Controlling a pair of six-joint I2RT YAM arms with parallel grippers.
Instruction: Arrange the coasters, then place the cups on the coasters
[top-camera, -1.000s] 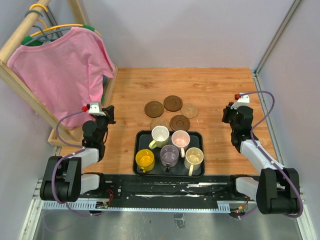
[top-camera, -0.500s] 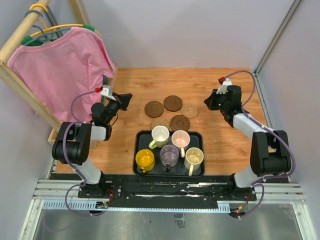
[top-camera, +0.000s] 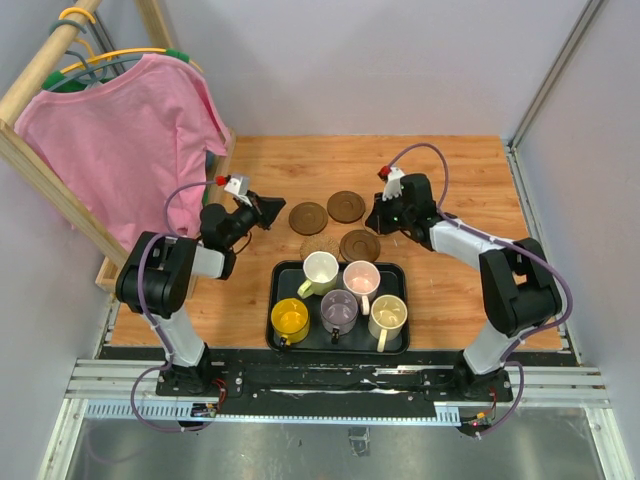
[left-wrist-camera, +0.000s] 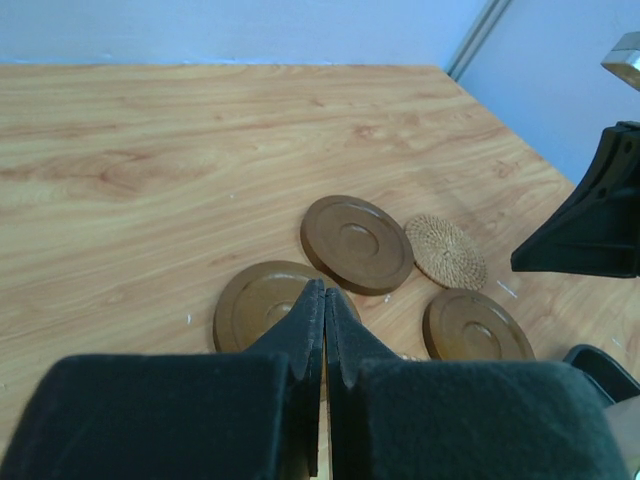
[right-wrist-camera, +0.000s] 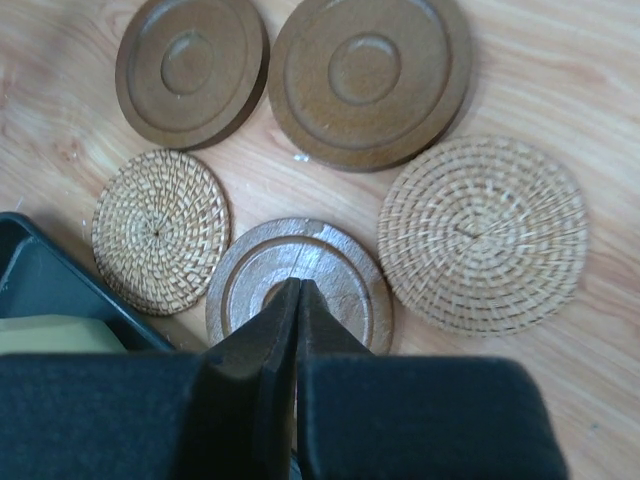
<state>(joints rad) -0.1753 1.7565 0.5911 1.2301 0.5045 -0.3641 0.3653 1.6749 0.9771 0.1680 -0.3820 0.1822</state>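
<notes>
Five coasters lie in a cluster behind the tray. Three are dark wood (top-camera: 308, 217) (top-camera: 346, 206) (top-camera: 359, 245); one woven tan one (top-camera: 320, 245) shows, and the other sits under my right gripper (top-camera: 378, 222). That gripper is shut, its tips over the nearest dark coaster (right-wrist-camera: 340, 270), between the two tan coasters (right-wrist-camera: 160, 230) (right-wrist-camera: 483, 235). My left gripper (top-camera: 272, 210) is shut too, pointing at the left dark coaster (left-wrist-camera: 258, 305). The cups stand in the tray: cream-white (top-camera: 320, 270), pink (top-camera: 361, 277), bright yellow (top-camera: 290, 318), purple (top-camera: 339, 310), pale yellow (top-camera: 388, 314).
The black tray (top-camera: 394, 272) sits at the near middle of the wooden table. A pink shirt (top-camera: 120, 140) hangs on a wooden rack at the far left, close to the left arm. Grey walls close in the back and right sides.
Both arms have swung forward and inward from beside their bases to the coaster cluster. Both grippers stayed shut. Coasters and cups have not moved.
</notes>
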